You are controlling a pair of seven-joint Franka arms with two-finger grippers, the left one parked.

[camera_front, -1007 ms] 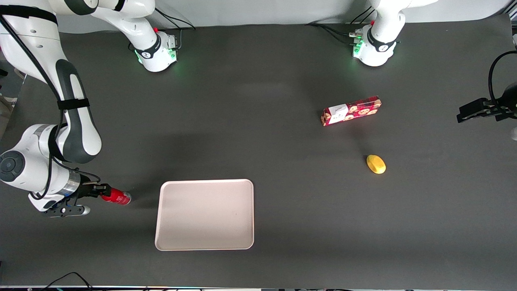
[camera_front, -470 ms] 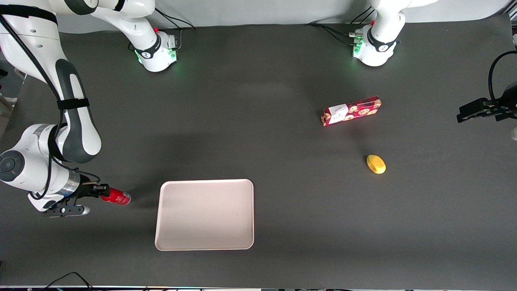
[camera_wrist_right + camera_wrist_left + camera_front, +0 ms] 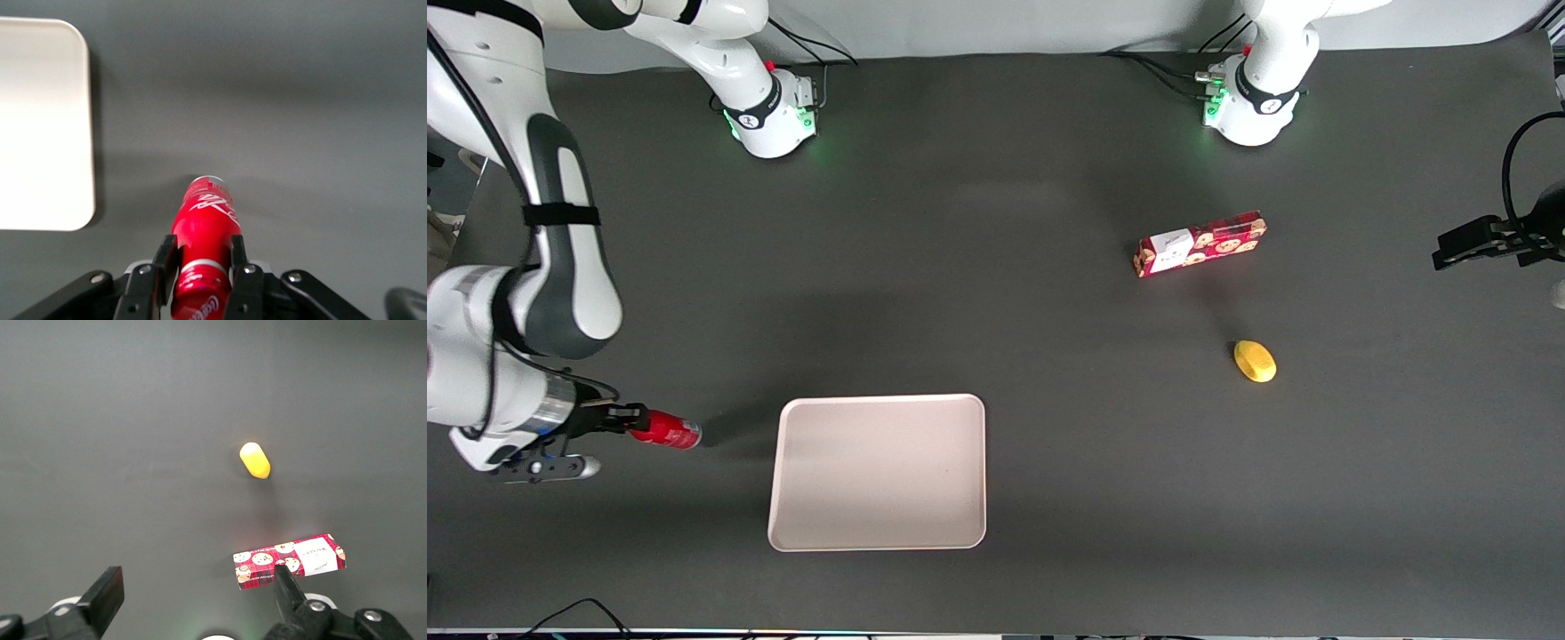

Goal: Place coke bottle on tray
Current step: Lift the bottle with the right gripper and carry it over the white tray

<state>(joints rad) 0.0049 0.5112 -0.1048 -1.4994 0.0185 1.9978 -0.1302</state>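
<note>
We have the gripper (image 3: 624, 418) at the working arm's end of the table, jaws clamped on the neck end of the coke bottle (image 3: 663, 430), which hangs roughly horizontal, silvery base pointing toward the tray (image 3: 879, 472). In the wrist view the fingers (image 3: 239, 257) press either side of the narrow part just below the cap, with the bottle (image 3: 203, 250) sticking out ahead of them. We judge the bottle to be lifted off the table, since a shadow shows below it, though we can't be sure. The tray lies flat near the table edge closest to the front camera, just beside the bottle but apart from it, and nothing is on it. Handling, as we judge it: small, rigid, light, with a smooth glossy skin, so likely slippery and free to pivot or slide out when pinched at the neck. A hold on the wider body would be steadier, but the neck grip looks centred. Being round, it may roll once laid on its side, so we'd set it well inside the tray rim. The snack box (image 3: 1200, 244) and yellow object (image 3: 1254, 361) sit well apart, toward the parked arm's end.
</note>
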